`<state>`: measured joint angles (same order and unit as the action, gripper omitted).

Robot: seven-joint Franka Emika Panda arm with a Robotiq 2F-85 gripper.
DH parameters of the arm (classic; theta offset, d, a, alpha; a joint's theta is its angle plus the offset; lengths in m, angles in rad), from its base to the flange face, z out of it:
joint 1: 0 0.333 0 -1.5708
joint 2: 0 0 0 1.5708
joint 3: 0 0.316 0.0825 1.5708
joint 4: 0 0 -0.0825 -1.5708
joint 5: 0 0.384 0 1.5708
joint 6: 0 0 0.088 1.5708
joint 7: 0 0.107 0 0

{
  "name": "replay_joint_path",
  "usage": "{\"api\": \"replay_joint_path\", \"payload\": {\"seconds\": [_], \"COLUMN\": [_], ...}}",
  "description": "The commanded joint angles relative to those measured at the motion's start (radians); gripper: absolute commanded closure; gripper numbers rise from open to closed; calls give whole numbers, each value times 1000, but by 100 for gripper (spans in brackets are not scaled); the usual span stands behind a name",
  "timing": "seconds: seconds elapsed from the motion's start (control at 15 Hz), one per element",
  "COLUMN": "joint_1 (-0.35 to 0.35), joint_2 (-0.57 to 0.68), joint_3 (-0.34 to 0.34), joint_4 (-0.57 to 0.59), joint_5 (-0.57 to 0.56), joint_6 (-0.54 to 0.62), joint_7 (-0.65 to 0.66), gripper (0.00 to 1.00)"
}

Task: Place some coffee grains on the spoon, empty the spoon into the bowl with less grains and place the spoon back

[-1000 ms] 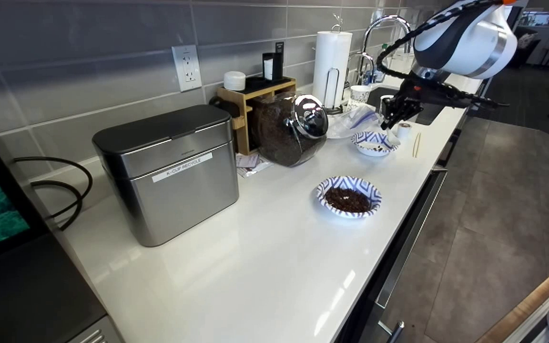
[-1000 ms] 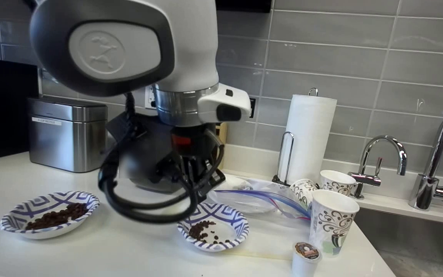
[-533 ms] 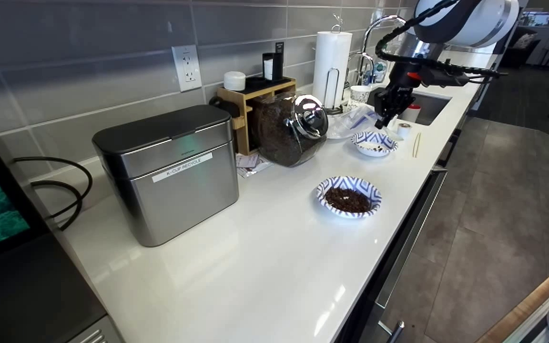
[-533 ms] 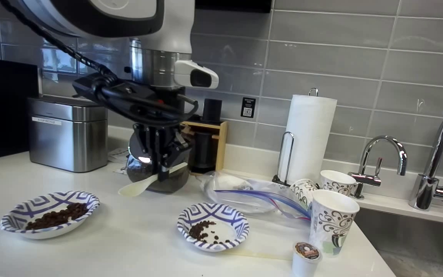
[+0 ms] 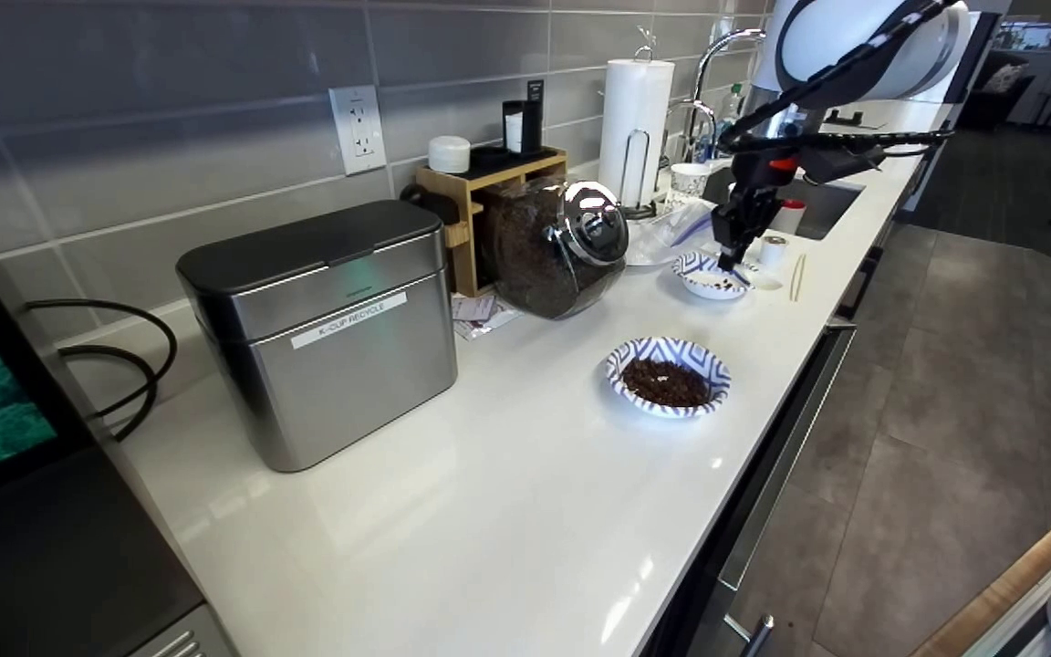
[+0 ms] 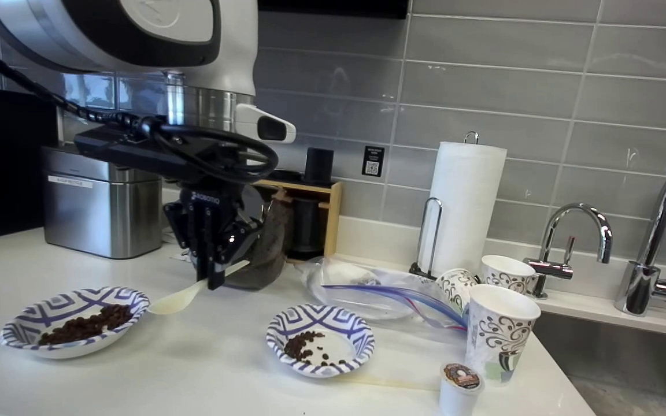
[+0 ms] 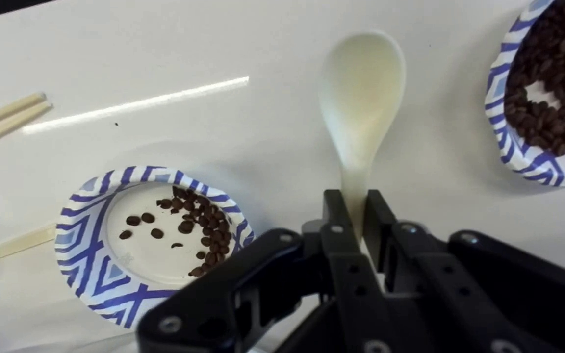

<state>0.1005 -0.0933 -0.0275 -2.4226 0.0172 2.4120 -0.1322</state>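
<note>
Black two-fingered Robotiq gripper (image 7: pixel 353 215): fingers pinching the handle of a glossy pale-cream spoon (image 7: pixel 366 83), one finger on either side.

Spoon position, wrist view: pointing away from the gripper, between a sparsely filled shallow white bowl with blue geometric pattern (image 7: pixel 79 255) and a matching, fuller blue-and-white bowl (image 7: pixel 496 98), apart from both in outline. In an exterior view the scoop (image 6: pixel 171 301) lines up with the fuller bowl's rim. Clearance above the glossy white counter (image 5: pixel 452 520): a moderate gap.

Coffee grains (image 7: pixel 211 225), dark brown and bean-shaped: in the sparse bowl, gathered in a crescent along one side of the base, a few loose on the white bottom. Fuller bowl: thick spread of the same, small white patches showing through.

Surroundings: pair of thin pale-tan sticks (image 7: pixel 8 117) on the counter. In an exterior view, small white pod with printed lid (image 6: pixel 459 390) just beside an upright white paper cup with scroll print (image 6: pixel 500 332); clear plastic bag with blue zip strip (image 6: pixel 367 294) near the sparse bowl. In both exterior views, brushed-steel bin with black lid (image 5: pixel 352 356).
</note>
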Motion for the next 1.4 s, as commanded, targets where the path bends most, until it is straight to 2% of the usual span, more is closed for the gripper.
{"api": "replay_joint_path", "payload": {"seconds": [0.0,0.4,1.33], "joint_1": [-14,-19,-38], "joint_2": [18,71,180], "joint_3": [22,32,49], "joint_4": [-23,-47,-60], "joint_5": [20,-12,10], "joint_6": [-11,27,152], "joint_7": [-83,-93,-111], "gripper": [97,97,97]}}
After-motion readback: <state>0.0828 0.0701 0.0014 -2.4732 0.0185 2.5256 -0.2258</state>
